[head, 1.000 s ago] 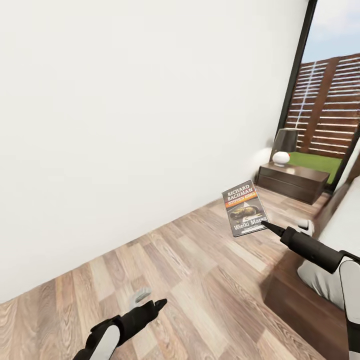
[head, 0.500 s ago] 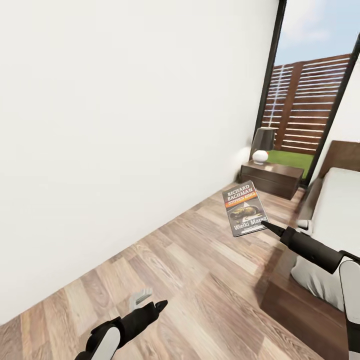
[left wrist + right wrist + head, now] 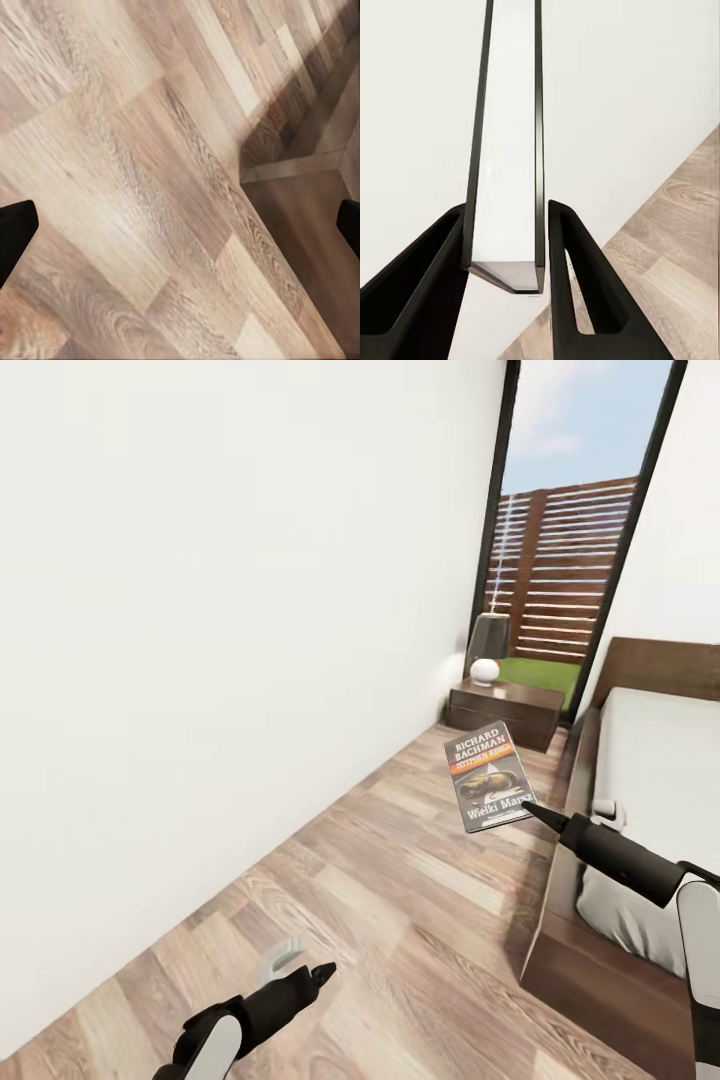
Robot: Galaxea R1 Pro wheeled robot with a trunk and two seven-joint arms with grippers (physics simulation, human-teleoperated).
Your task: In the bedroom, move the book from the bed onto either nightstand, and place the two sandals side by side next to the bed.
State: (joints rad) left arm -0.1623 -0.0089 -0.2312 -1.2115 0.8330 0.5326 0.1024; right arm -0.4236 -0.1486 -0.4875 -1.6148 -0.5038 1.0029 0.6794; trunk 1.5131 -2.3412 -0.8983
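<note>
Right hand (image 3: 506, 281): pinching the book (image 3: 488, 775) by one edge.
Risk: book slipping out while travelling toward nightstand (image 3: 505, 712).
Left hand (image 3: 180, 225): hanging unclenched, carrying nothing.

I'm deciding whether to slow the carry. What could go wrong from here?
The right tool pinches the book only at its lower corner, so it could swing or slip out in transit. The nightstand already carries a lamp, which a hasty placement might knock.
</note>
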